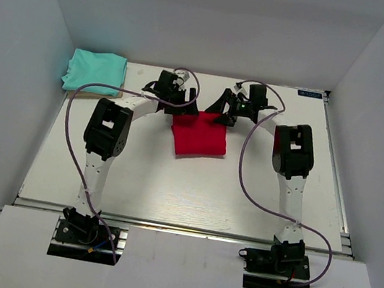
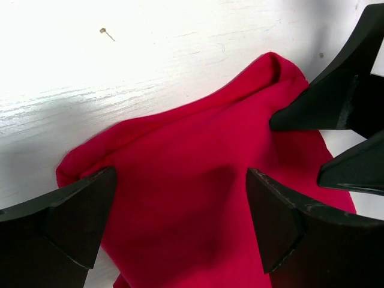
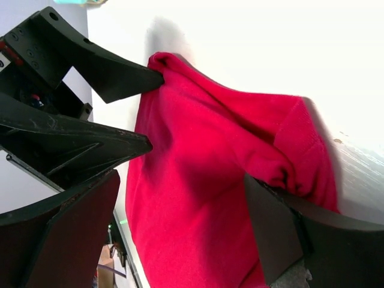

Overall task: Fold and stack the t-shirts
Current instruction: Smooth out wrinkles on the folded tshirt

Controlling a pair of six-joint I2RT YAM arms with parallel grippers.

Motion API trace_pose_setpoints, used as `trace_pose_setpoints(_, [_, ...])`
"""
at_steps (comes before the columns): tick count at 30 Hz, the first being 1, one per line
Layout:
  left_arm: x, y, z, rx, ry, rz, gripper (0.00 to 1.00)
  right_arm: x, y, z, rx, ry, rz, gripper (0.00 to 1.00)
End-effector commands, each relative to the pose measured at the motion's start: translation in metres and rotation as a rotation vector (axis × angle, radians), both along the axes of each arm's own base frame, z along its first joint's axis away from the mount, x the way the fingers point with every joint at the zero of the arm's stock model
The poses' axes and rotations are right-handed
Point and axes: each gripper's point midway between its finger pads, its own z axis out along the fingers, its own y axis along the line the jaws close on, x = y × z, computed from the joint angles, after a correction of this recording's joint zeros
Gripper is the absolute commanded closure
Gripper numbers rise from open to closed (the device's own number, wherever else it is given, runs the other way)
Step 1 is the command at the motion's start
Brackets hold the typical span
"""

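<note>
The teal t-shirt point(image 1: 95, 71) lies neatly folded at the far left corner of the worktop point(image 1: 170, 192); the red t-shirt point(image 1: 198, 134) sits mid-worktop toward the far edge, apparently folded to a compact rectangle; the two are well apart, so stacking is not yet done; the left end effector point(image 2: 180, 222) and right end effector point(image 3: 180, 234) both stand wide open over the red shirt's far edge, fingertips at the cloth, gripping nothing.
</note>
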Motion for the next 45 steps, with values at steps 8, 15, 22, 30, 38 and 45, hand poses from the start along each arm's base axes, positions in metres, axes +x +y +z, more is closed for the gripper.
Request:
trace_pose_setpoints(8, [0.011,0.02,0.053,0.029,-0.112,-0.007,0.0,0.008,-0.036,0.039,-0.122,-0.13,-0.041,0.1])
trace_pose_setpoints(15, [-0.032,0.039,0.116,0.105,-0.211,0.019,0.0,-0.02,-0.058,0.097,-0.23,-0.294,-0.058,0.1])
trace_pose_setpoints(22, [-0.104,0.05,0.087,0.096,-0.086,-0.013,0.0,-0.092,-0.067,0.054,-0.23,-0.195,-0.008,0.1])
trace_pose_setpoints(30, [-0.162,0.016,0.037,0.01,0.002,-0.2,0.04,-0.115,-0.066,0.021,-0.256,-0.147,0.051,0.13])
trace_pose_setpoints(38, [-0.16,-0.002,0.012,0.003,0.009,-0.24,0.28,-0.115,-0.06,0.004,-0.27,-0.122,0.086,0.24])
trace_pose_setpoints(45, [-0.163,0.004,-0.011,0.047,0.071,-0.232,0.74,-0.12,-0.048,-0.003,-0.236,-0.101,0.127,0.53])
